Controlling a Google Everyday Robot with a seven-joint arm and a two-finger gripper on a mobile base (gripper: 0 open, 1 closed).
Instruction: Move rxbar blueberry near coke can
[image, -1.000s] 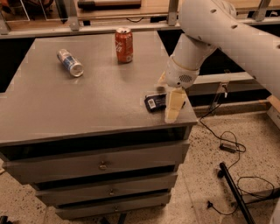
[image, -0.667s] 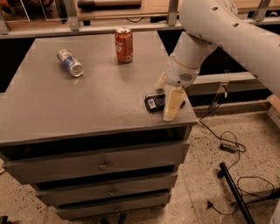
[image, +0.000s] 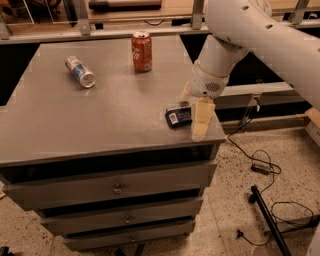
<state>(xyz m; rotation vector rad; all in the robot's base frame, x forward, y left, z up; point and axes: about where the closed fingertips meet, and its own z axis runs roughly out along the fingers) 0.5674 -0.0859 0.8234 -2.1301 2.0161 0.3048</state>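
The rxbar blueberry (image: 177, 117), a dark navy bar with a small white patch, lies flat near the right front corner of the grey cabinet top (image: 100, 115). My gripper (image: 195, 107) is right over its right end. One beige finger (image: 202, 120) stands in front of the bar and the other shows behind it, so the jaws straddle the bar and look open. The red coke can (image: 142, 51) stands upright at the far middle of the top, well away from the bar.
A silver-and-blue can (image: 80, 71) lies on its side at the far left of the top. The cabinet has drawers (image: 117, 188) below. Cables (image: 260, 165) and a black stand leg (image: 267, 215) lie on the floor to the right.
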